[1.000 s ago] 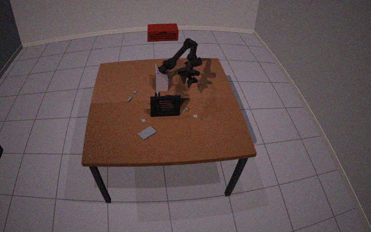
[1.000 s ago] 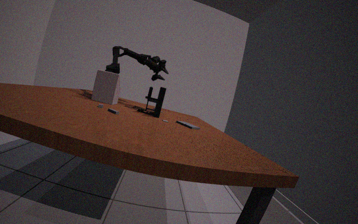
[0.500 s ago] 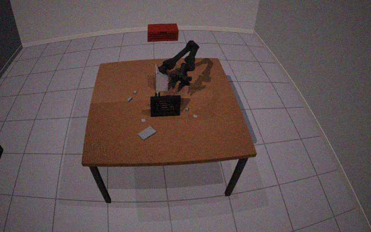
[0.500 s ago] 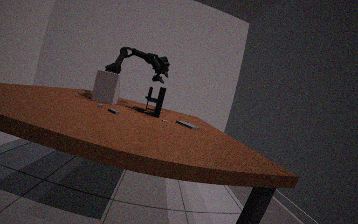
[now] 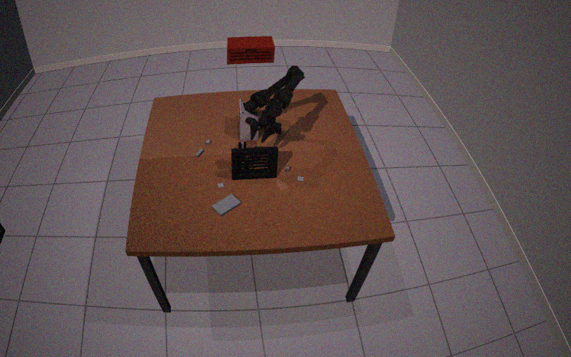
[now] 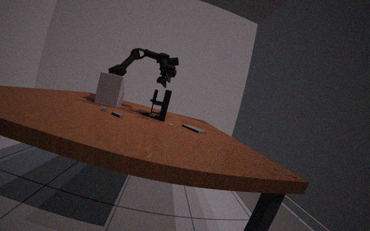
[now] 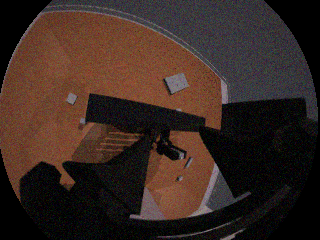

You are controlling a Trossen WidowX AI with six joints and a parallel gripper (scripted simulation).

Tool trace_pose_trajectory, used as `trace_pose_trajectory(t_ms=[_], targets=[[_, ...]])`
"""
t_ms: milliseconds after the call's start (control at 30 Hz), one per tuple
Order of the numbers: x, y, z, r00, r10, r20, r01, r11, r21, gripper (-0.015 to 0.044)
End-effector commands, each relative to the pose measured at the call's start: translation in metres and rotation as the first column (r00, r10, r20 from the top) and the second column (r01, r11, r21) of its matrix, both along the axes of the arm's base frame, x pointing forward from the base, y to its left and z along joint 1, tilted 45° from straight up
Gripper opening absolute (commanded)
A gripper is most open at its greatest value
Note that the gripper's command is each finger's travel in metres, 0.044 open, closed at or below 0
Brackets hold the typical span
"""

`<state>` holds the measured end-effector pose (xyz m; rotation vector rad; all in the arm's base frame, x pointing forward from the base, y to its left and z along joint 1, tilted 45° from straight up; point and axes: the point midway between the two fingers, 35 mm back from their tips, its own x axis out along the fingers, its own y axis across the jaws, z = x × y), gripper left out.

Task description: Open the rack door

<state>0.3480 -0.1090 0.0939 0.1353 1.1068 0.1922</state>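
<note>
"Dim room, brown table (image 5: 189, 227) (image 6: 136, 147) (image 7: 125, 60). And the gripper (image 5: 257, 139) (image 6: 166, 84) (image 7: 174, 134)?"

"Fairly wide, gripping nothing, above the black rack frame (image 5: 254, 149) (image 6: 165, 106) (image 7: 145, 111), apart from it in the exterior view."

"Farther out?"

"Behind, toward the far edge, a pale pedestal (image 5: 244, 130) (image 6: 109, 89); near left, a flat grey block (image 5: 226, 204) (image 6: 194, 128) (image 7: 176, 83)."

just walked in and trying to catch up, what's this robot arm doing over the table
A single black robot arm is reaching out from its pale block, with its hand open above the small black rack on the table. It isn't holding anything, and there is a gap between it and the rack. The job is to turn the door handle, then swing the door open; it looks to be lining up for that, with the handle not gripped.
</note>
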Motion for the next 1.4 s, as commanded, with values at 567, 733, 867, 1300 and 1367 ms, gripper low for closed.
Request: trace_pose_trajectory(t_ms=[567, 733, 867, 1300, 1367], targets=[[-0.032, -0.025, -0.055, 0.961, 0.044, -0.274, 0.06, 0.932, 0.358, 0.0298], [-0.04, -0.03, -0.064, 0.946, 0.054, -0.318, 0.1, 0.888, 0.448, 0.0298], [-0.046, -0.033, -0.071, 0.936, 0.061, -0.347, 0.135, 0.847, 0.514, 0.0298], [-0.044, -0.025, -0.082, 0.934, 0.062, -0.351, 0.142, 0.839, 0.525, 0.0298], [-0.044, -0.023, -0.084, 0.934, 0.062, -0.351, 0.142, 0.839, 0.525, 0.0298]])
